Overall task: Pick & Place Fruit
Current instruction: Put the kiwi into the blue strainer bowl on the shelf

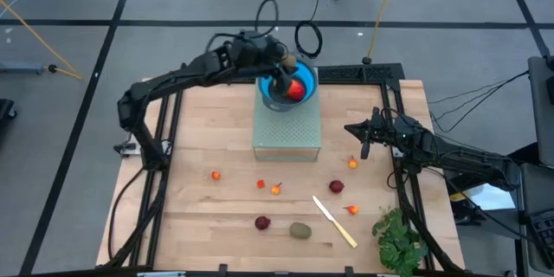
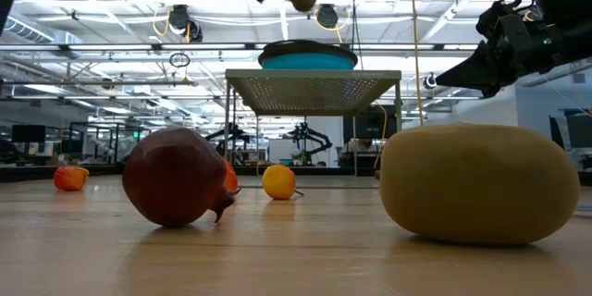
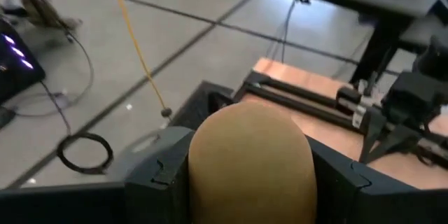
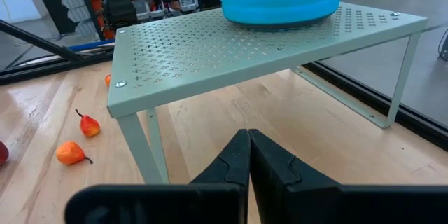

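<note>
Left tool [image 1: 283, 62] above bowl [image 1: 305, 95], kiwi [image 3: 250, 162] clamped

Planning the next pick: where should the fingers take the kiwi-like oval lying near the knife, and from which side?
Grip the kiwi-like oval across its short middle, coming straight down from above. It lies flat and apart from the dark red ball and knife, so both long flanks look free for the fingers.
</note>
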You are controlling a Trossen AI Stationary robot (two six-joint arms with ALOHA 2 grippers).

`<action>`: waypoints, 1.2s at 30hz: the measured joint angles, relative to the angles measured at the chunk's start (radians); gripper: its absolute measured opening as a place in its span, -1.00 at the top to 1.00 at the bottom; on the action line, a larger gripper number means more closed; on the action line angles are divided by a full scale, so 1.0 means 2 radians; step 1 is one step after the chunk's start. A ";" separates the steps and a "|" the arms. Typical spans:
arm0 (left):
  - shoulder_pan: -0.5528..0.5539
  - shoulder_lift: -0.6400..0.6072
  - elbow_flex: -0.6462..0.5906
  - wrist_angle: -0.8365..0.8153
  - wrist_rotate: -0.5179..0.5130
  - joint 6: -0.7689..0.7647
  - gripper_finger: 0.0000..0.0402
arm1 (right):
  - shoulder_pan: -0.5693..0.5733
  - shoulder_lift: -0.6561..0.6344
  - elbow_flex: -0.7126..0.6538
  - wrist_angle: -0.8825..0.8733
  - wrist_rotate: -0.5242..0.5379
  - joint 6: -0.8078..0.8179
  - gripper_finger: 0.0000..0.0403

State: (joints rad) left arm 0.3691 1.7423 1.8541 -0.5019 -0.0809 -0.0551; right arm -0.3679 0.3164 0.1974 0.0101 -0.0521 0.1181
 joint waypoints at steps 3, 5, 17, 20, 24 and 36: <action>0.007 0.016 0.001 -0.004 0.023 -0.001 -0.01 | 0.000 0.000 0.000 0.000 0.000 0.000 1.00; 0.011 0.024 0.002 -0.013 0.030 -0.003 -0.04 | 0.000 0.000 0.000 0.000 0.000 0.000 1.00; 0.017 0.045 -0.001 -0.068 0.086 0.028 0.01 | 0.000 0.000 0.000 -0.001 0.000 0.000 1.00; 0.014 0.049 -0.001 -0.080 0.101 0.044 -0.05 | 0.000 0.001 0.000 -0.001 0.000 0.000 1.00; 0.012 0.052 -0.002 -0.078 0.111 0.057 -0.03 | 0.000 0.001 0.000 -0.001 0.000 0.000 1.00; 0.011 0.052 -0.002 -0.063 0.110 0.063 -0.07 | 0.000 0.001 0.000 0.000 0.000 0.000 1.00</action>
State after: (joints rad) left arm 0.3920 1.8469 1.8503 -0.6275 0.1390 0.0715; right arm -0.3679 0.3176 0.1974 0.0093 -0.0521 0.1185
